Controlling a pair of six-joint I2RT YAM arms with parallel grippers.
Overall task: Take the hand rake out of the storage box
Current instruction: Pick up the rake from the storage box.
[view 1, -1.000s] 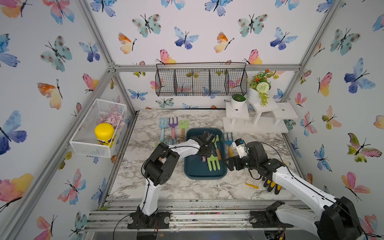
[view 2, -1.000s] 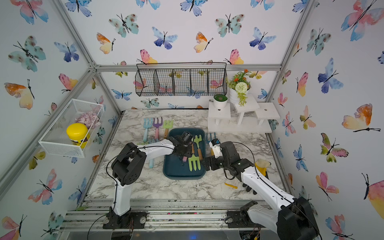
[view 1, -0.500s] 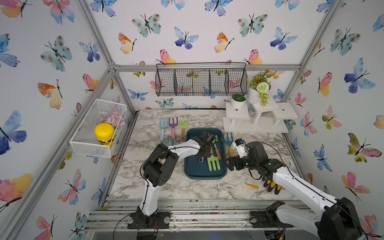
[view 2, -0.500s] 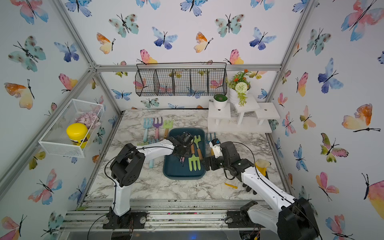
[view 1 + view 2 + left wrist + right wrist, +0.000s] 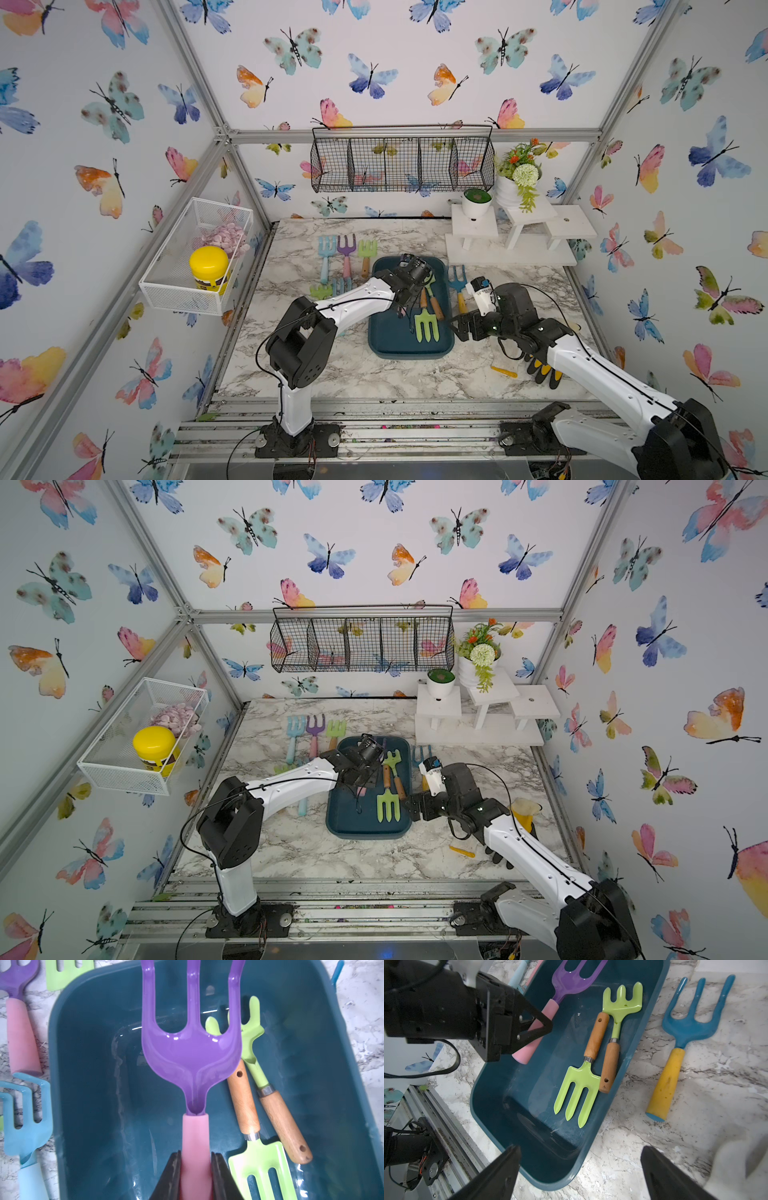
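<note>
On the marble tabletop (image 5: 353, 374), my left gripper (image 5: 196, 1155) is clamped narrow on the pink handle (image 5: 195, 1136) of the purple hand rake (image 5: 192, 1051), which looks lifted off the floor of the storage box (image 5: 93, 1095) yet hangs above its inside, beside two green tools (image 5: 259, 1159). My right gripper (image 5: 580, 1148) hovers wide and empty at the box's rim. I judge the grab done; carrying the rake past the rim and setting it down is left.

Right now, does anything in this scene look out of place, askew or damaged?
Nothing looks damaged or spilled. Two things look stray: a black-and-yellow glove lies partly under the right arm, and a small yellow piece lies loose on the marble beside it. In the storage box, the green fork and green rake lie head to tail.
</note>
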